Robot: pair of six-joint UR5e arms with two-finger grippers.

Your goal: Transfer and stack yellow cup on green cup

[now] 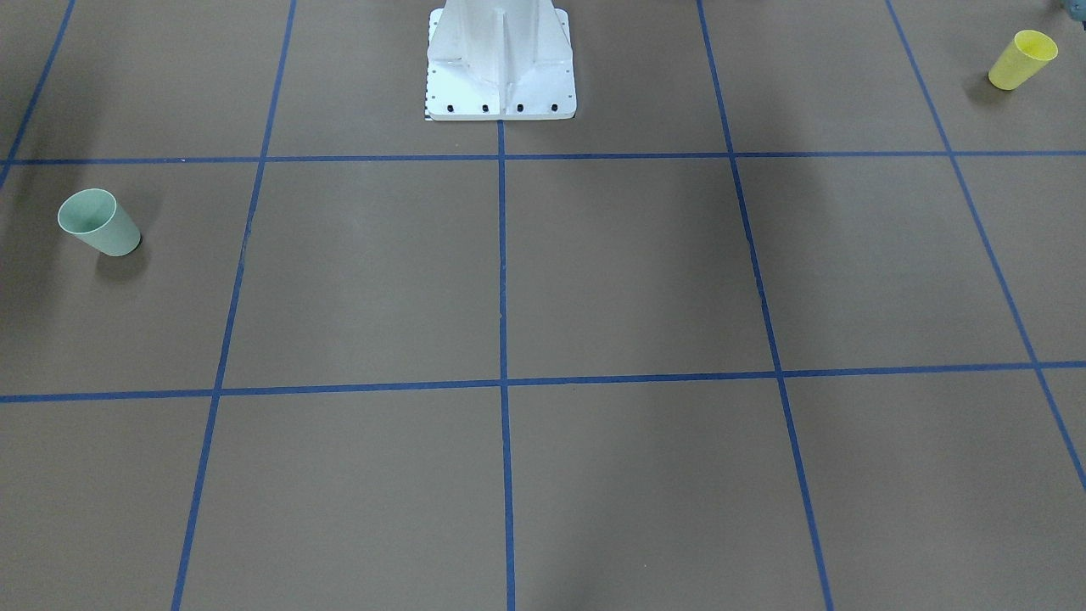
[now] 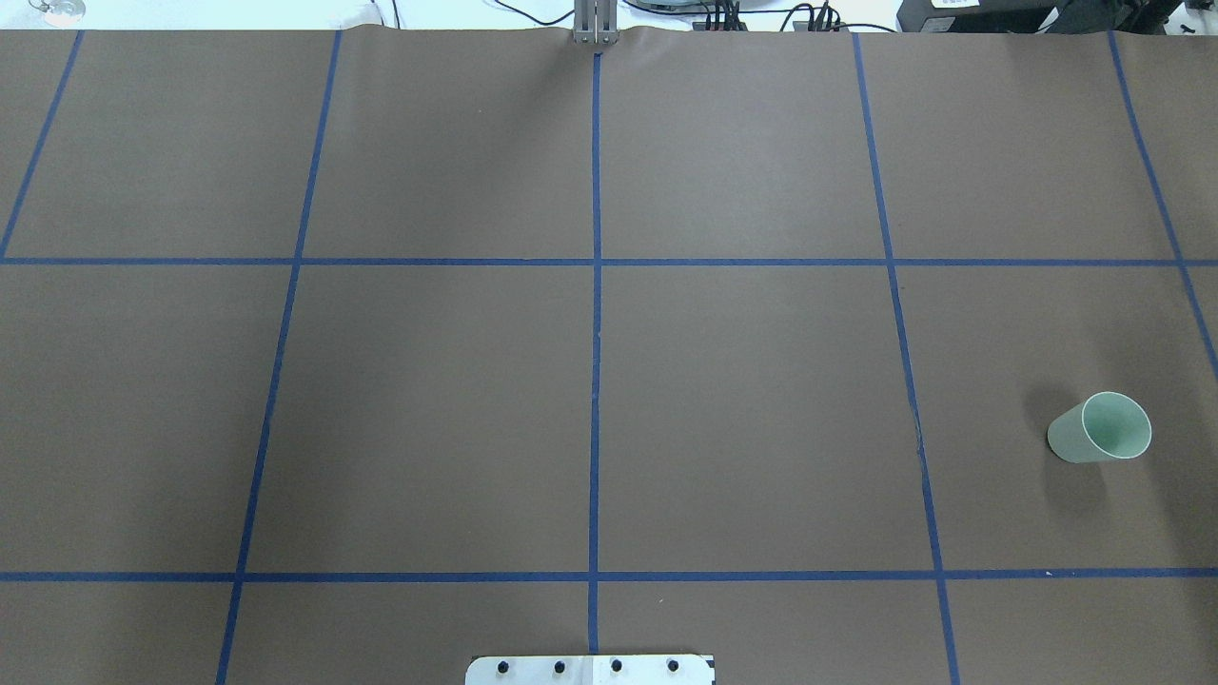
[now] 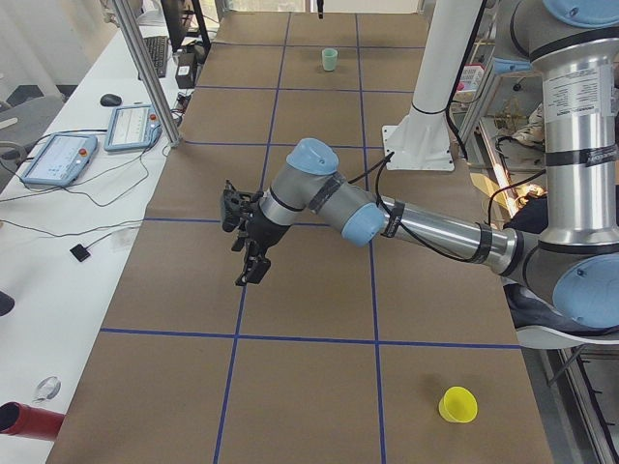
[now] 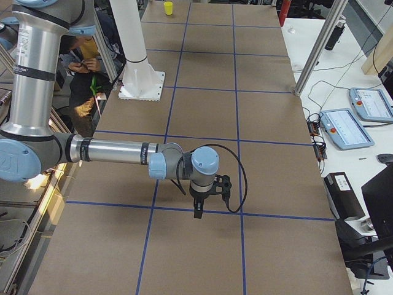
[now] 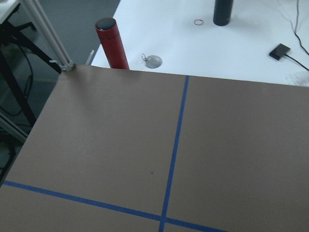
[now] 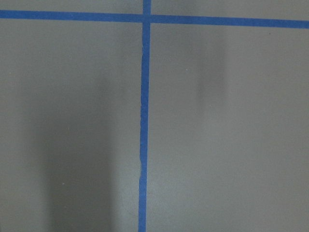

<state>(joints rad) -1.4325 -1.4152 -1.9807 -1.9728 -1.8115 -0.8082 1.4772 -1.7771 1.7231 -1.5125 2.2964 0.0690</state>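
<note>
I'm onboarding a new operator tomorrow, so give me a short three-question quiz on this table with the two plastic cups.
1. True or false: the small bright yellow plastic cup already sits inside the pale green plastic cup.
2. Multiple choice: on which side of the table does the green cup stand? A) the robot's left B) the robot's right C) dead centre
3. Fill in: both cups stand upright, open end ____.
Key: 1 false, the cups stand far apart, at opposite ends of the table. 2 B. 3 up.
</note>
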